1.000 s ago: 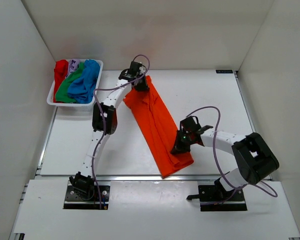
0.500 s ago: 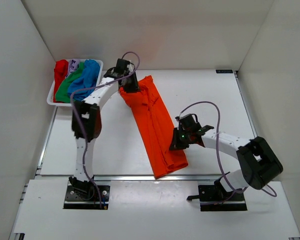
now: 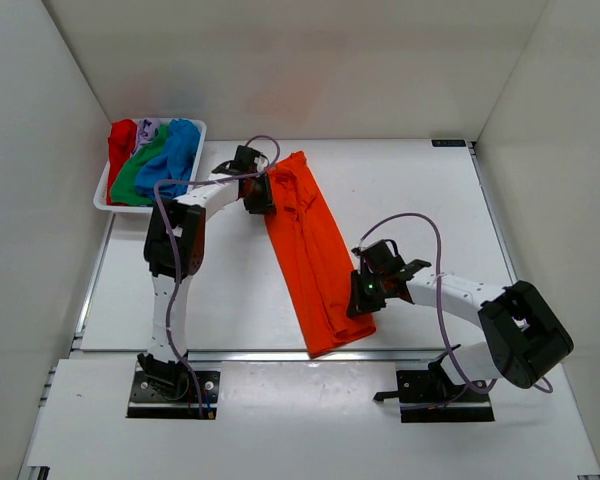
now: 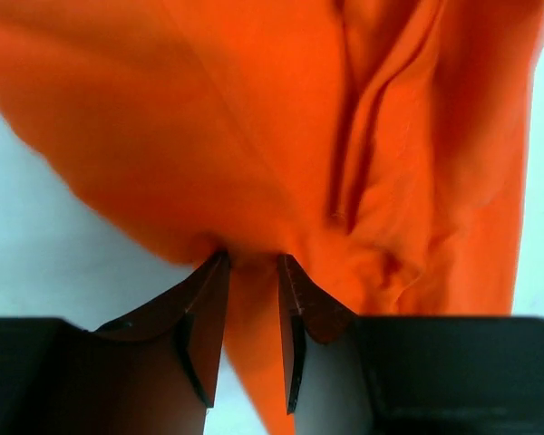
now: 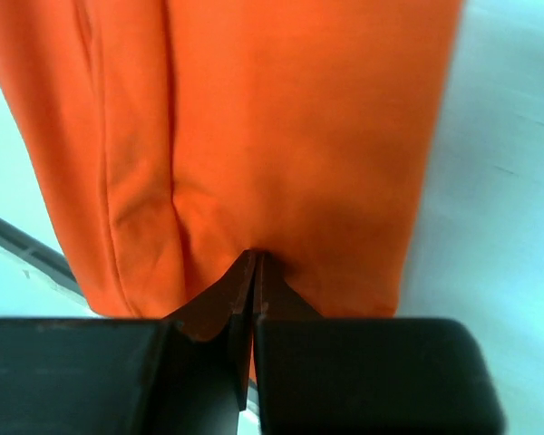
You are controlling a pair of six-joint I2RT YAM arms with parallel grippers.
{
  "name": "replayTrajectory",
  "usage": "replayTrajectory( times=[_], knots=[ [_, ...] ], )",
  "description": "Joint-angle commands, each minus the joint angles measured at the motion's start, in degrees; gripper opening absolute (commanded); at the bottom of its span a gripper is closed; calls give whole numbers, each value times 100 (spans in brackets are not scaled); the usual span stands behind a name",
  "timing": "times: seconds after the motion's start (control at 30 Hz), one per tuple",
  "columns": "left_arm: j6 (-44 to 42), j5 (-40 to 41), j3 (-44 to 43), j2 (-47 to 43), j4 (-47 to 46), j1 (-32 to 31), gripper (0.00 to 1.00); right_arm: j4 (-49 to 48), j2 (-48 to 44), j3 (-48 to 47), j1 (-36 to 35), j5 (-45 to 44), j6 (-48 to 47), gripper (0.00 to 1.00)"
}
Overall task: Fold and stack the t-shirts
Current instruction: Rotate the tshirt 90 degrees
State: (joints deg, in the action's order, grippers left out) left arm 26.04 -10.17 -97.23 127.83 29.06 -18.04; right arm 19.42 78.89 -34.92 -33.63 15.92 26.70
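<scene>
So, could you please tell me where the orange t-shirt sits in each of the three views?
Top external: the orange t-shirt lies diagonally at picture centre.
Left wrist: the shirt fills the upper frame, under the parted left gripper.
Right wrist: the shirt fills upper left and centre, pinched by the right gripper.
Shared landmark: the white table.

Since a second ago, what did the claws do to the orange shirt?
The left claw and right claw, gripping the folded orange cloth t-shirt, dragged it slightly leftward. The white plastic tray of bright shirts stayed put.
</scene>
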Motion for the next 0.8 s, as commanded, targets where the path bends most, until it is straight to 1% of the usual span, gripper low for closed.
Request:
replayTrajectory(
  times=[0.0,0.03,0.1,0.13,0.2,0.23,0.3,0.33,0.4,0.43,0.47,0.53,0.57,0.6,0.7,0.77],
  knots=[
    [-134,200,-601,425,371,-103,40,299,-5,327,223,-555,300,0],
    [-152,165,-787,566,451,-51,39,360,-14,371,234,-616,336,0],
    [-222,130,-1741,1153,958,-50,39,527,64,363,269,-888,485,0],
    [-249,165,-2060,1322,1144,-33,40,623,126,371,260,-950,520,1],
    [-223,60,-3488,2075,1793,28,40,686,196,302,129,-1048,731,0],
    [-240,-10,-3905,2288,1953,46,40,669,240,327,24,-986,784,0],
    [-57,-221,-5413,3078,2436,108,39,511,328,389,-292,-837,1029,0],
    [5,-378,-5821,3325,2507,160,37,397,372,433,-337,-758,1135,0],
    [172,-643,-5773,3336,2281,204,36,169,460,486,-635,-626,1293,0],
    [182,-722,-5415,3240,2149,196,36,54,521,538,-689,-521,1372,0],
    [208,-723,-5203,3126,1861,231,35,-95,583,530,-759,-494,1425,0],
    [252,-732,-4501,2819,1289,196,35,-272,688,530,-829,-379,1478,0],
    [270,-723,-4419,2809,1243,222,36,-246,793,425,-795,-353,1392,0],
    [313,-792,-4497,2826,1251,248,35,-176,847,276,-751,-414,1347,0],
    [305,-846,-5261,3080,1593,319,36,18,839,74,-567,-485,1014,0],
    [323,-924,-5875,3064,1769,363,39,-60,751,-23,-417,-101,375,0]
  ],
)
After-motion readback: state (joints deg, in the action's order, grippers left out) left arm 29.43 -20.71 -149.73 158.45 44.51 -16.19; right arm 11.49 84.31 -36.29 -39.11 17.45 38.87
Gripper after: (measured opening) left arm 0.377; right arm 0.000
